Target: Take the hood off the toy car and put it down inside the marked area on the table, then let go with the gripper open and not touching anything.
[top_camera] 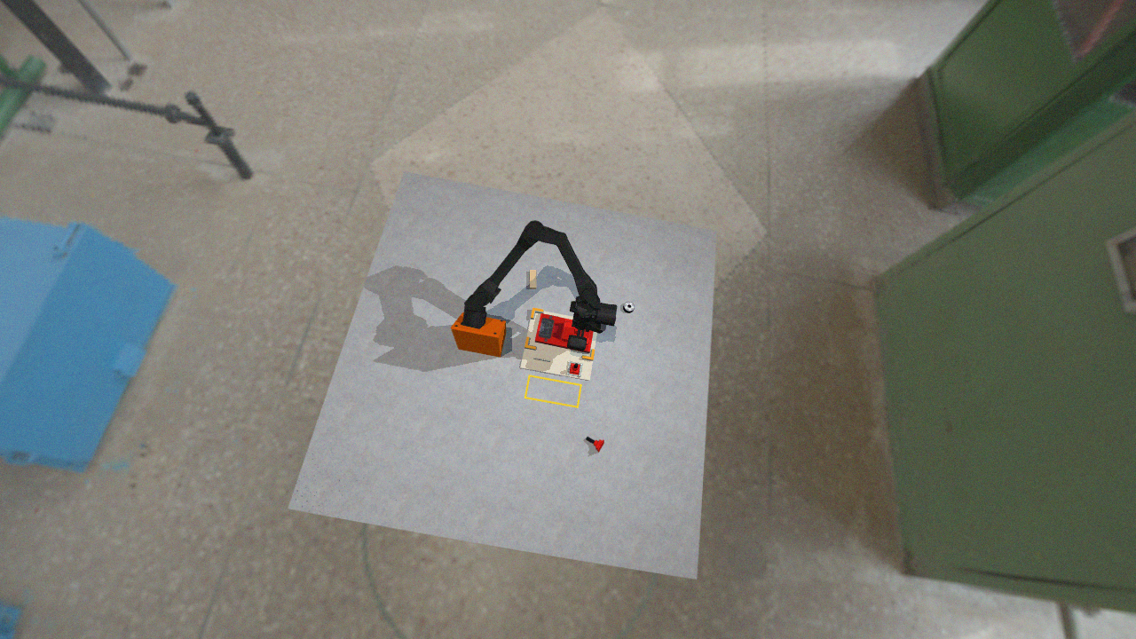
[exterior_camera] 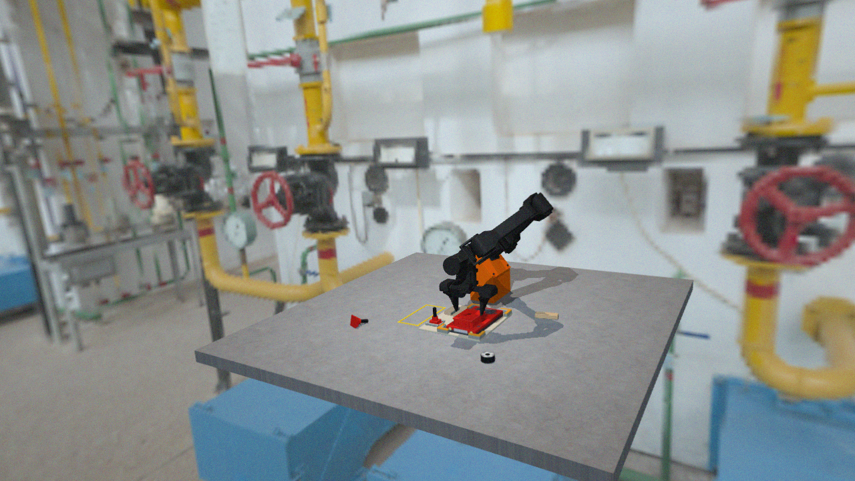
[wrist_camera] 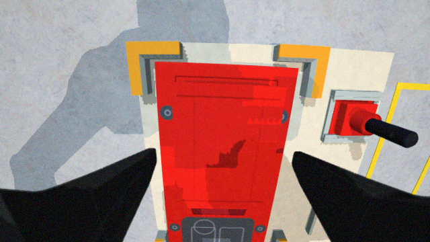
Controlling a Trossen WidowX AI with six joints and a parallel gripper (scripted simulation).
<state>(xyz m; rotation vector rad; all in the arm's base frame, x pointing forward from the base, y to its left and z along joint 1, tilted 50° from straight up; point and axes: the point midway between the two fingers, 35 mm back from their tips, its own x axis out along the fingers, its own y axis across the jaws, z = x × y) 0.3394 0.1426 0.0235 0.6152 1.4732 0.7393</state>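
The red toy car [top_camera: 541, 336] [exterior_camera: 493, 314] sits on a cream board [wrist_camera: 356, 70] with orange corner brackets. Its red hood [wrist_camera: 215, 134] is on the car. My gripper [exterior_camera: 469, 311] [wrist_camera: 225, 156] is open over the hood, one black fingertip to each side of it in the wrist view, with nothing held. Whether a fingertip touches the car I cannot tell. In the top view the arm hides part of the hood. The marked area, a yellow outline [top_camera: 555, 380] [exterior_camera: 412, 313] [wrist_camera: 374, 161], lies beside the board and has nothing in it.
A red block with an upright black handle [top_camera: 574, 367] [exterior_camera: 435, 320] [wrist_camera: 356, 117] stands on the board near the outline. A red piece with a black stem [top_camera: 598, 445] [exterior_camera: 355, 321], a wheel [top_camera: 628, 306] [exterior_camera: 487, 357] and a wooden block [top_camera: 531, 279] [exterior_camera: 547, 315] lie around.
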